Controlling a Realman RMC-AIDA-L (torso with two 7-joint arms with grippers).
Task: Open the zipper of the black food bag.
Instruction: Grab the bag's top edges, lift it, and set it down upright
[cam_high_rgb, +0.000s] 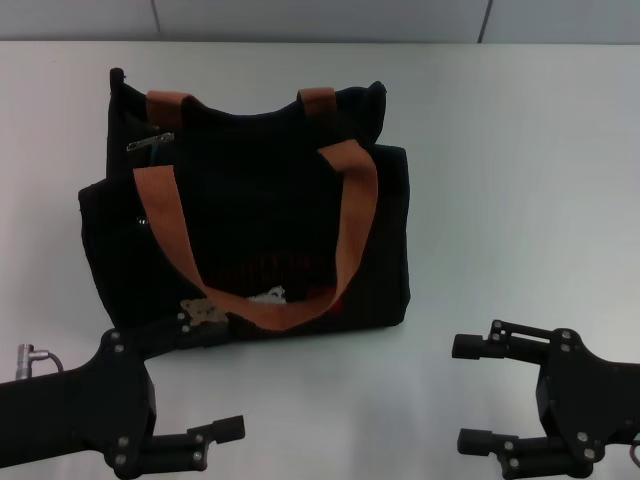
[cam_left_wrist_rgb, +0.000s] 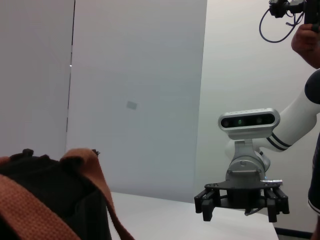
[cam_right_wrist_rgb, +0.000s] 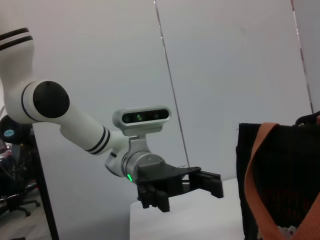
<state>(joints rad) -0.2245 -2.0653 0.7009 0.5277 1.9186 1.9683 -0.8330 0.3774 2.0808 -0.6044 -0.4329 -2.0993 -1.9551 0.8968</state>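
While the boxy black fabric food bag (cam_high_rgb: 250, 215) is standing mid-table, the left gripper (cam_high_rgb: 205, 375) and right gripper (cam_high_rgb: 480, 392) are hovering near, fingers spread wide, holding nothing.

We see a white bench (cam_high_rgb: 520, 180) running back to a pale grey wall (cam_high_rgb: 320, 18) split by thin dark seams. From the wrist views, tall white wall panels (cam_left_wrist_rgb: 135, 90) rise behind the bench, evenly lit. At one edge a dark office chair (cam_right_wrist_rgb: 15, 200) stands on the floor.
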